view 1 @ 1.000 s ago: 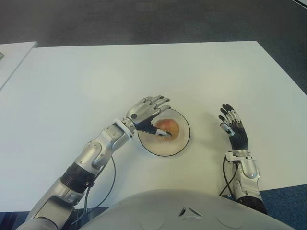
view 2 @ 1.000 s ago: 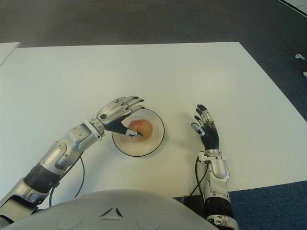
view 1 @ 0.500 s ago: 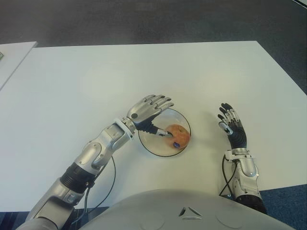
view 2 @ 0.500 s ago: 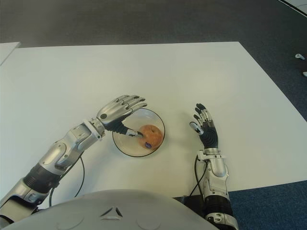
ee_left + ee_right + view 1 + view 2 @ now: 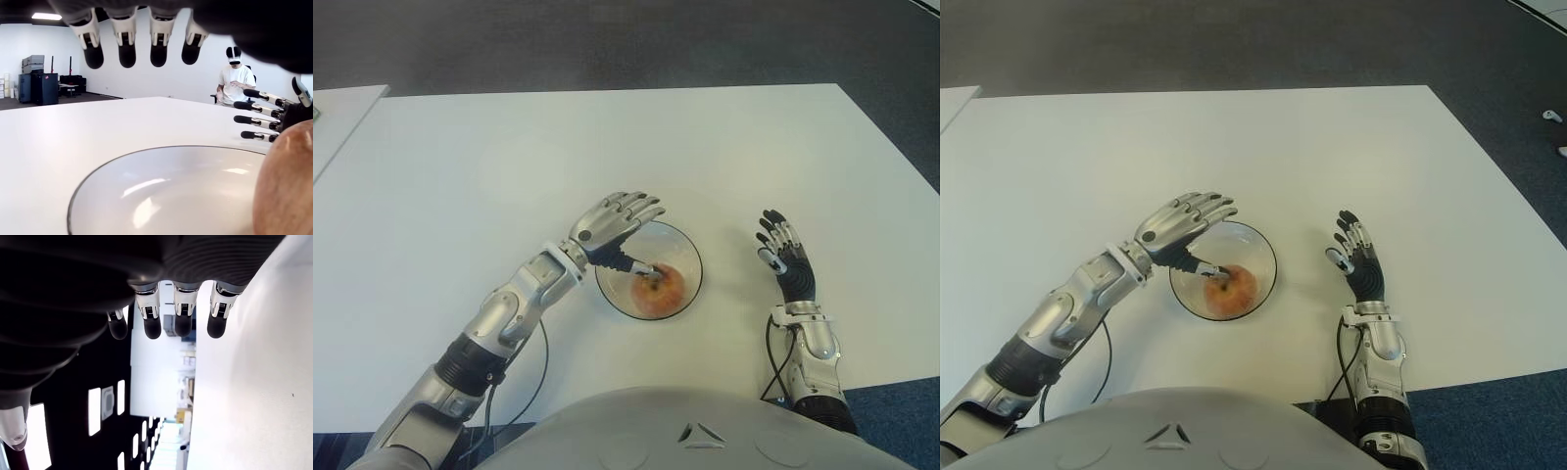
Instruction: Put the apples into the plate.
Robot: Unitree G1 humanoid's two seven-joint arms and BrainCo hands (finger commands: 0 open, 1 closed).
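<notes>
One apple [image 5: 657, 286] lies inside the plate [image 5: 684, 252], toward the near side of its well. The apple is round, reddish-orange with a paler yellow flush, and has a smooth skin; its stem dimple faces upward, so its axis stands roughly vertical. The plate is a shallow circular dish, pale and glossy inside, edged by a thin dark rim. It sits on a matte white table [image 5: 509, 147].

The left hand [image 5: 612, 227] is positioned over the far left edge of the plate. Its four metallic grey fingers are extended and spread, holding nothing. Its dark thumb points down into the plate, and the thumb tip meets the top of the apple; whether it presses or merely touches cannot be determined. The left wrist view shows the four dark fingertips [image 5: 126, 51] hanging apart above the plate, with the apple cut off at the frame edge.

The right hand [image 5: 785, 257] shows to the right of the plate, well apart from it, palm open with fingers straight and holding nothing. The right wrist view shows its fingertips [image 5: 151, 323] extended, the palm being in deep shadow.
</notes>
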